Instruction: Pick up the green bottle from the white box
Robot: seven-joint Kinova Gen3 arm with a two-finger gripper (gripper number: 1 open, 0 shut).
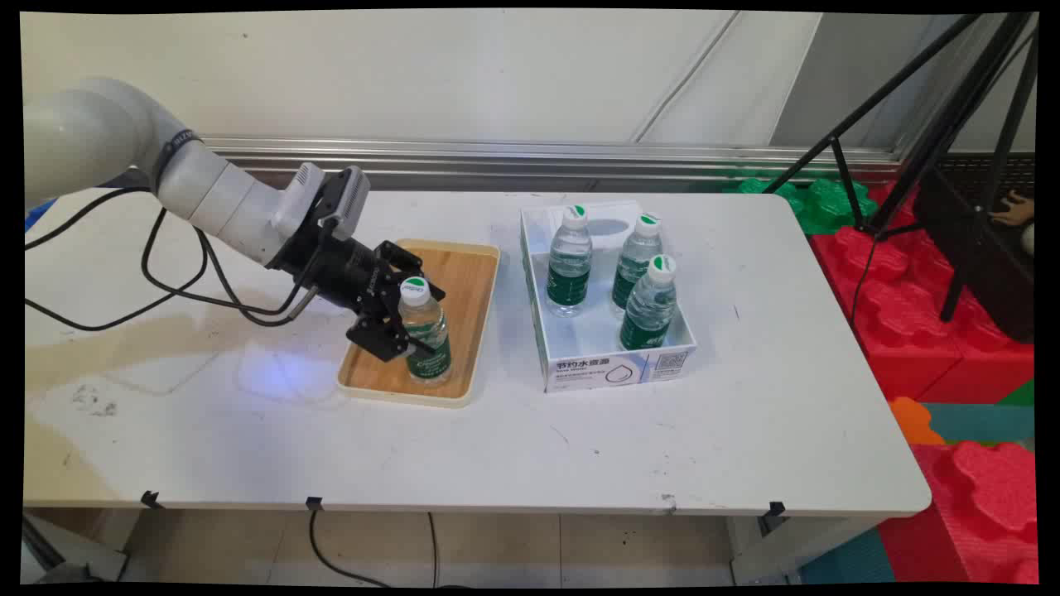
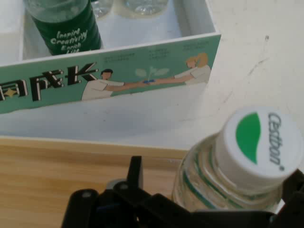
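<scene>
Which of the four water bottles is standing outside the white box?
The water bottle on the wooden tray, between the hand's fingers; the other three stand inside the white box.

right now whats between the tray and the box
Only a bare strip of white table; the tray and box stand apart. It shows in both views.

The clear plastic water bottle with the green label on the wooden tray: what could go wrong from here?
1. The black two-finger gripper sits around the clear plastic water bottle with the green label from the side; a sideways pull could tip this tall, narrow bottle.
2. The bottle stands near the front rim of the shallow wooden tray, so it could catch on that rim or topple over it.
3. The white cardboard box with three more bottles stands close by.
</scene>
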